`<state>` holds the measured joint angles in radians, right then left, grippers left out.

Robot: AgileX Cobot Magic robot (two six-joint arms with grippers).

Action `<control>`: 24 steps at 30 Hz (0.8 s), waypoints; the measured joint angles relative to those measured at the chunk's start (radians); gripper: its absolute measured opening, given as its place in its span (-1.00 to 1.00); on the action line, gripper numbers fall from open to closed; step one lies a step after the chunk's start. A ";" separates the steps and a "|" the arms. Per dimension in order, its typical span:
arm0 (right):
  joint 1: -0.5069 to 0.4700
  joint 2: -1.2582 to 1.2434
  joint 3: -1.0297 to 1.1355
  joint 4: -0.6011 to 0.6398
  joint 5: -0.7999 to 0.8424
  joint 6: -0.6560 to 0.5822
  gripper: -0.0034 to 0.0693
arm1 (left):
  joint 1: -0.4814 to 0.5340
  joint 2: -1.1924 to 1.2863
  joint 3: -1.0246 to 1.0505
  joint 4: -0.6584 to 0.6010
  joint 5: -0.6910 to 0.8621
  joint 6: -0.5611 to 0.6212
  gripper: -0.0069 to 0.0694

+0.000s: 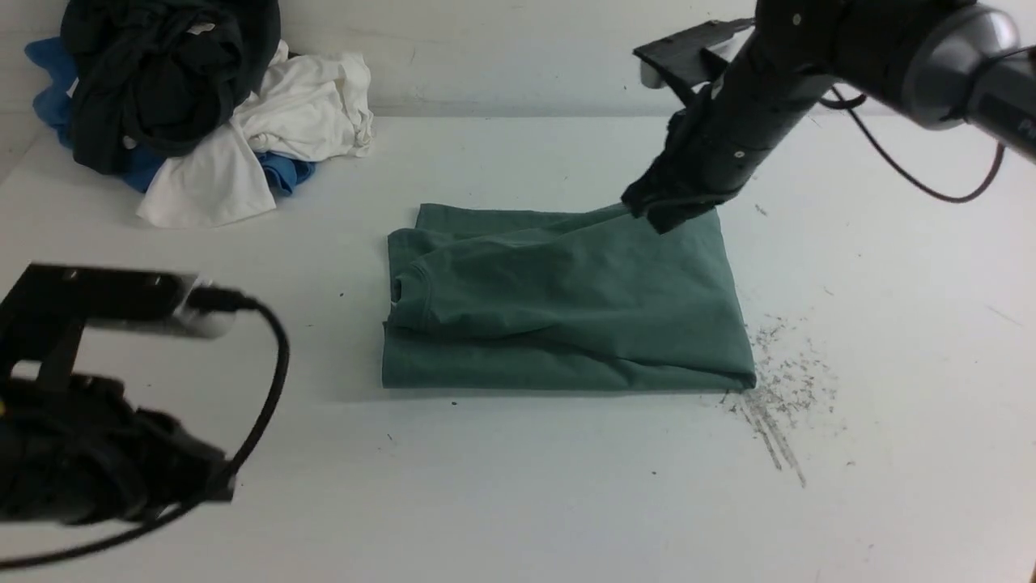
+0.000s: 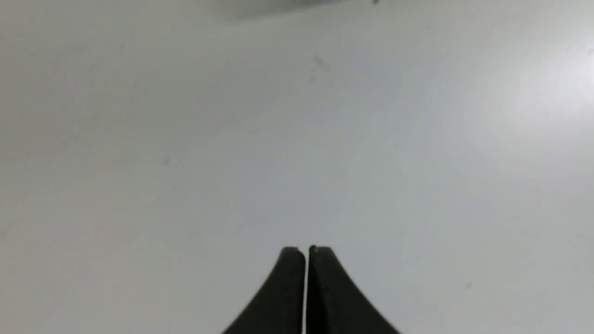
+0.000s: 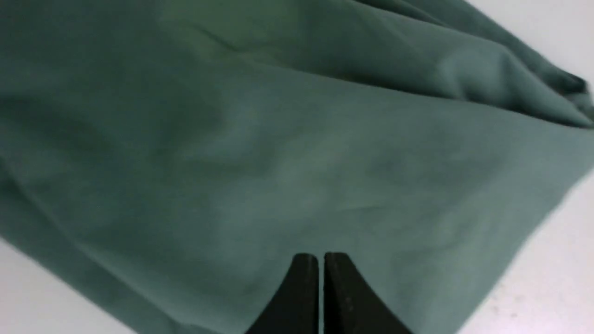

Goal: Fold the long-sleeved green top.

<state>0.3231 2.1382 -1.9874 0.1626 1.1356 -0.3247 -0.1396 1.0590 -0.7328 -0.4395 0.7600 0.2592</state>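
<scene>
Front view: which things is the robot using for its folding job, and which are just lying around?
For the job: green long-sleeved top, folded; right gripper, shut at its far edge.
Just lying about: black garment, white garment, blue garment, heaped far left; left gripper, shut over bare table.

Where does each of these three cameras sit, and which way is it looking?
Front view: sits between the arms, looks forward across the table at the green top and a clothes pile; left arm near, right arm at the top.
Left wrist view: on the left wrist, looks at the table past the shut left gripper.
Right wrist view: on the right wrist, looks at the top's cloth past the shut right gripper.
Shared: front and right wrist both show the top.
</scene>
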 joint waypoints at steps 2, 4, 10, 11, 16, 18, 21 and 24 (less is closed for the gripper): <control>-0.022 0.011 -0.001 0.016 -0.010 0.004 -0.93 | 0.000 0.062 -0.049 -0.061 -0.025 0.046 -0.84; -0.048 0.048 -0.001 0.088 -0.029 -0.008 -0.94 | -0.001 0.198 -0.146 -0.211 -0.051 0.137 -0.84; -0.061 0.148 0.000 0.204 -0.120 -0.078 -0.94 | -0.069 0.565 -0.428 -0.474 -0.082 0.450 -0.84; -0.061 0.154 0.000 0.206 -0.154 -0.083 -0.94 | -0.089 0.646 -0.479 -0.488 -0.087 0.489 -0.84; -0.061 0.159 0.000 0.208 -0.260 -0.087 -0.94 | -0.134 0.929 -0.711 -0.498 -0.092 0.525 -0.84; -0.061 0.169 -0.001 0.210 -0.283 -0.089 -0.94 | -0.137 1.030 -0.791 -0.495 -0.083 0.518 -0.84; -0.061 0.196 -0.001 0.210 -0.300 -0.091 -0.94 | -0.137 1.105 -0.843 -0.432 -0.077 0.488 -0.84; -0.067 0.243 -0.001 0.205 -0.305 -0.092 -0.94 | -0.137 1.118 -0.856 -0.224 -0.078 0.377 -0.84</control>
<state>0.2563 2.3811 -1.9885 0.3674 0.8302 -0.4171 -0.2765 2.1774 -1.5887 -0.6632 0.6824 0.6361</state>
